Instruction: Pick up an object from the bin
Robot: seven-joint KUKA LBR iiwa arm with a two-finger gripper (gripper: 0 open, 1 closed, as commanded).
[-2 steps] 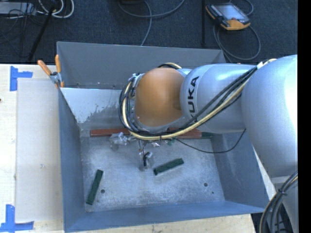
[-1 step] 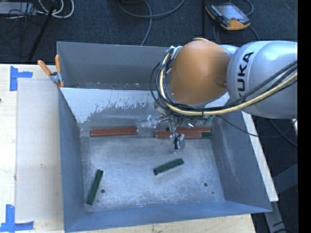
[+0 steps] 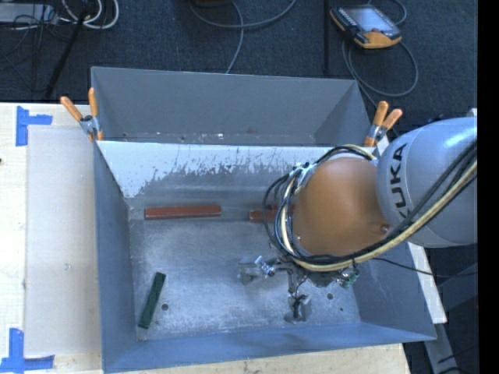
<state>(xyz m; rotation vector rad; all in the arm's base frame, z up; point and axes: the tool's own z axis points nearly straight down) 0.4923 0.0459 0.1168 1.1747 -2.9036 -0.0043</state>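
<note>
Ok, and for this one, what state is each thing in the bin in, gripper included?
Long brown bar: lying flat along the back of the bin floor, untouched.
Short brown piece: lying flat to its right, apart from it, far end hidden by the arm.
Dark green bar: lying at front left, alone.
Gripper: low over the floor, right of centre, over none of these.

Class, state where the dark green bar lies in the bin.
In the camera view, the dark green bar lies at the floor's lower left, near the bin's left wall, below the reddish-brown bar and left of the gripper.
</note>
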